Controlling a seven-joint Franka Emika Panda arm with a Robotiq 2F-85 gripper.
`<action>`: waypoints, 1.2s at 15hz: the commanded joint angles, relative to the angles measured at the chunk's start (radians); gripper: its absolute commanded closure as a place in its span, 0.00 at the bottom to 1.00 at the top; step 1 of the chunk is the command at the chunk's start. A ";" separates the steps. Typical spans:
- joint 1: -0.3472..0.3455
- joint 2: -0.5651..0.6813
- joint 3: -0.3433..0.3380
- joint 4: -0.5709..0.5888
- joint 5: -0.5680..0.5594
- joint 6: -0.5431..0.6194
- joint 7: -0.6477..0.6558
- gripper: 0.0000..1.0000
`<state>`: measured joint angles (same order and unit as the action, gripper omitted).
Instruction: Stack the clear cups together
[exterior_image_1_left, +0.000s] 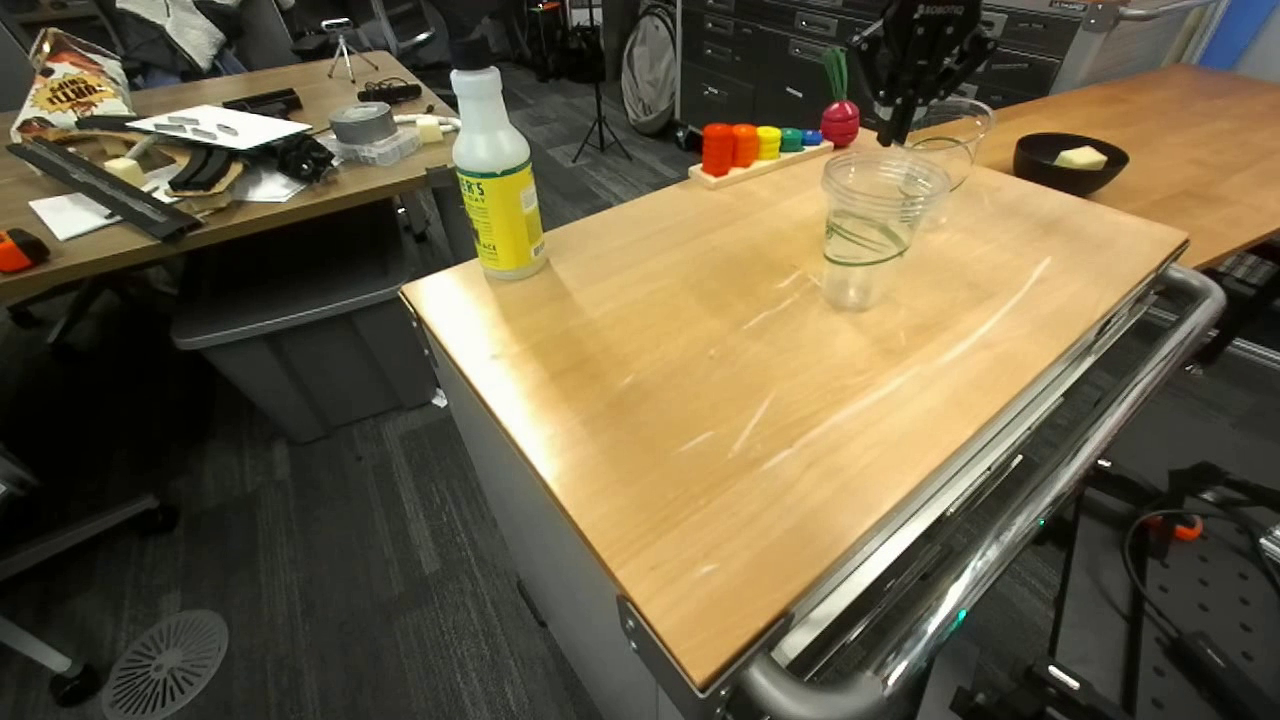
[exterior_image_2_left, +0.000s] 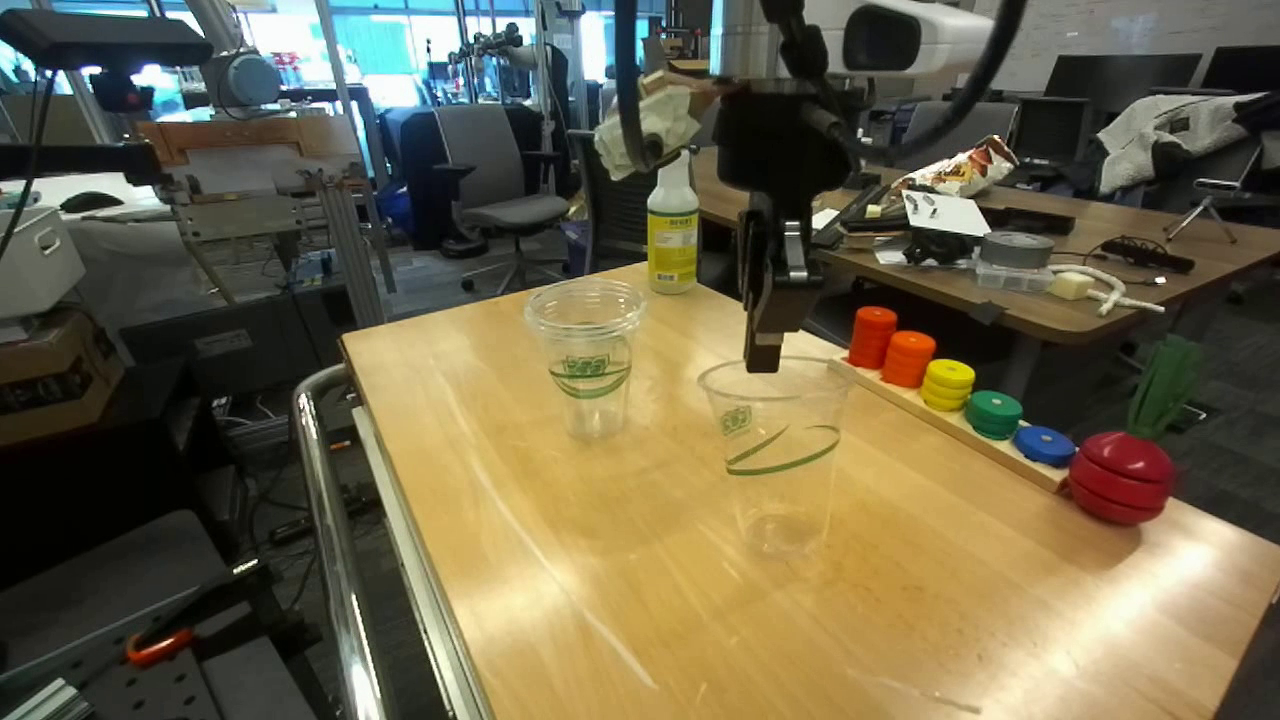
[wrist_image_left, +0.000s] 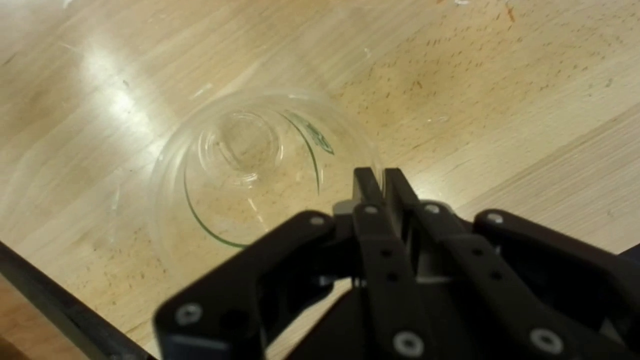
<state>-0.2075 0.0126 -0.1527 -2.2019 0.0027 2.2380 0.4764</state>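
Observation:
A single clear cup (exterior_image_2_left: 785, 490) with a green line stands upright under my arm. It also shows in an exterior view (exterior_image_1_left: 968, 150), partly behind other cups, and in the wrist view (wrist_image_left: 247, 150). My gripper (wrist_image_left: 381, 175) has its fingertips almost together, with the cup's rim and wall between them. The fingertips also show in both exterior views (exterior_image_1_left: 888, 138) (exterior_image_2_left: 762, 362), just at rim height. I cannot tell whether the cup's base touches the table. A nested stack of clear cups (exterior_image_1_left: 868, 225) stands apart, upright, its several rims close together; it also shows here (exterior_image_2_left: 590, 375).
The wooden table (exterior_image_1_left: 700, 400) has a metal rail (exterior_image_1_left: 1000, 560) along one side. A white-and-yellow bottle (exterior_image_1_left: 505, 215) stands at a corner. A colored-disc toy (exterior_image_2_left: 945, 385) and a red radish-shaped toy (exterior_image_2_left: 1120, 480) line another edge. A black bowl (exterior_image_1_left: 1070, 165) sits beyond.

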 joint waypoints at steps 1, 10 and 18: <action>0.004 -0.008 -0.019 0.011 -0.053 -0.030 -0.010 0.93; 0.012 -0.058 -0.020 0.104 -0.116 -0.248 0.022 0.98; 0.067 -0.148 0.053 0.303 -0.107 -0.419 -0.003 0.98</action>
<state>-0.1711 -0.1040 -0.1301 -1.9688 -0.1157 1.8940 0.4885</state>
